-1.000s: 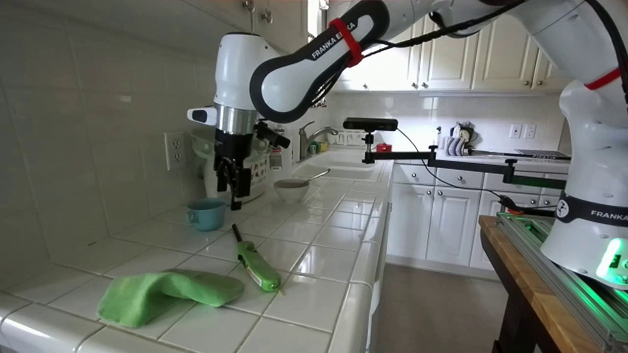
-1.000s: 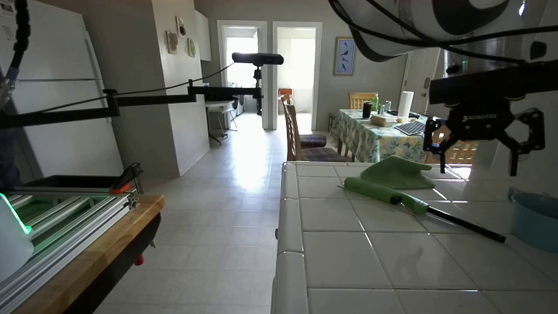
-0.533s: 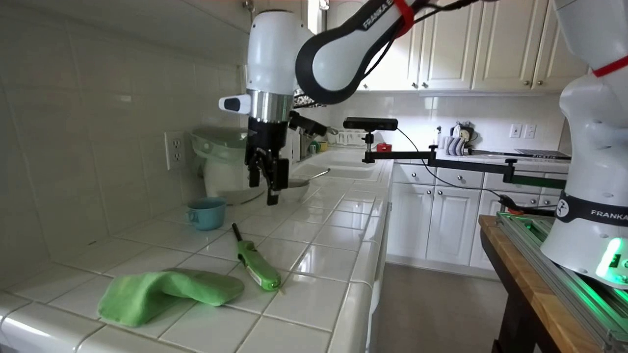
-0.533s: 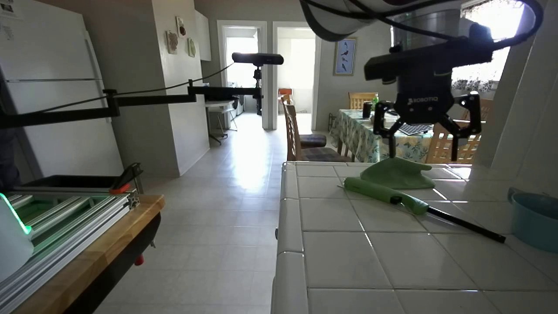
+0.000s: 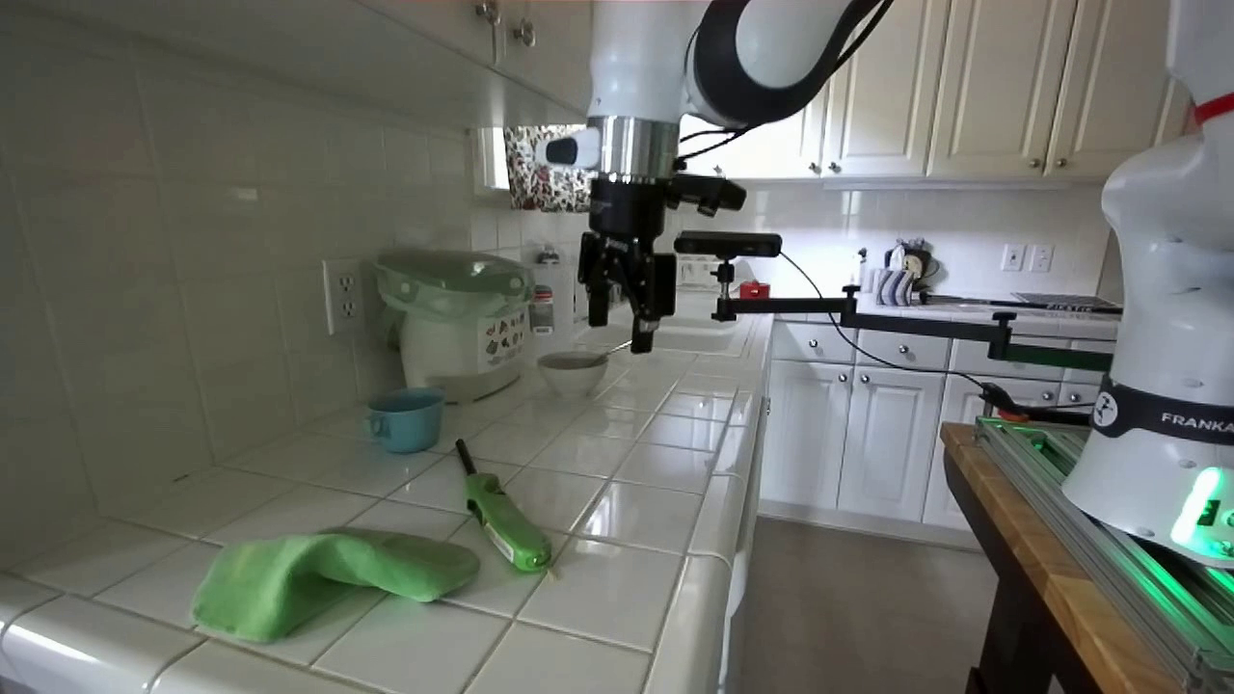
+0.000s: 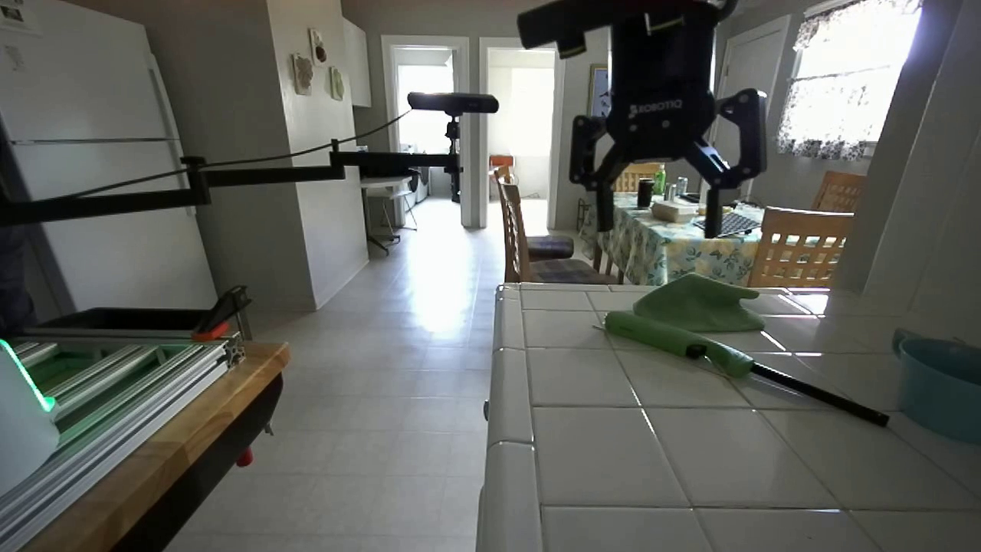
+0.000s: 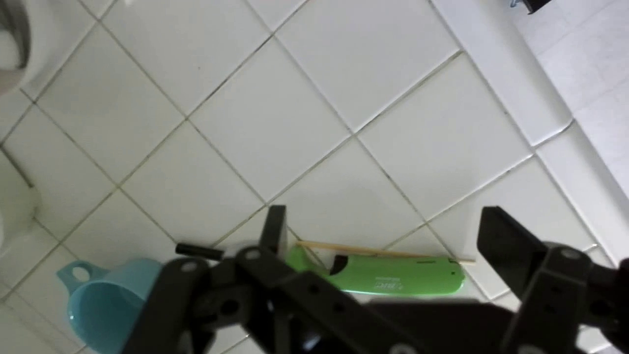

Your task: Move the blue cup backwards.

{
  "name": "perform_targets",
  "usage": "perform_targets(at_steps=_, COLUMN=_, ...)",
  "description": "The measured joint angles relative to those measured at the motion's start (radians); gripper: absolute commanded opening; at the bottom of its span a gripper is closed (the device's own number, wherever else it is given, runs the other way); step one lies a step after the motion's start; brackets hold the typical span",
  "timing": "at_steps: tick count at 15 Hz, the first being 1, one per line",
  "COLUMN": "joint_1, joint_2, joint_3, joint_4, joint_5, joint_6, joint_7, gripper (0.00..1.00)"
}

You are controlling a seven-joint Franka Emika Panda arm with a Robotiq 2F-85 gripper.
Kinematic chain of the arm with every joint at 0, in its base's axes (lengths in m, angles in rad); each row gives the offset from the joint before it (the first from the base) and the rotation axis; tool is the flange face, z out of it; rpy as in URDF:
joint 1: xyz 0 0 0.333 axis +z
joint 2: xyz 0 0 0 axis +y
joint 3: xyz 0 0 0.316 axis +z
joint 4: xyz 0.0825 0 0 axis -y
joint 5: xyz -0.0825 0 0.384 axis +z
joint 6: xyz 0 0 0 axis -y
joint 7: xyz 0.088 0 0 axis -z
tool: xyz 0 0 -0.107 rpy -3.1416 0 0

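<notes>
In an exterior view, the picture's right edge cuts the cup (image 6: 941, 389). In the wrist view, the gripper (image 7: 383, 221) hides part of the cup and of the lighter (image 7: 415, 275), and the left edge cuts the bowl (image 7: 37, 51).

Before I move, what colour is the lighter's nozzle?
Black; the nozzle shows best in an exterior view.

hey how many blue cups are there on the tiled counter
1. The blue cup stands between the tiled wall and the green lighter, near the lighter's black tip. Any others behind the white appliance would be hidden.
</notes>
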Motion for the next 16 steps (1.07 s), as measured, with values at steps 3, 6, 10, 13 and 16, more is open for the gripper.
perform_targets(at_steps=3, joint_1=-0.005, joint_2=-0.121, joint_3=-0.007, joint_4=-0.093, joint_5=0.097, joint_6=-0.031, joint_7=-0.03, gripper=1.0)
perform_targets(at_steps=6, joint_1=-0.006, joint_2=-0.239, joint_3=-0.047, joint_4=-0.15, joint_5=0.171, joint_6=-0.146, joint_7=-0.034, gripper=1.0)
perform_targets(at_steps=10, joint_1=-0.009, joint_2=-0.373, joint_3=-0.117, joint_4=-0.156, joint_5=0.172, joint_6=-0.399, joint_7=-0.031, gripper=1.0)
perform_targets(at_steps=13, joint_1=-0.008, joint_2=-0.461, joint_3=-0.13, joint_4=-0.153, joint_5=0.095, joint_6=-0.554, joint_7=-0.022, gripper=1.0)
perform_targets(at_steps=16, joint_1=0.002, joint_2=-0.498, joint_3=-0.121, joint_4=-0.155, joint_5=0.024, joint_6=-0.631, joint_7=-0.023, gripper=1.0)
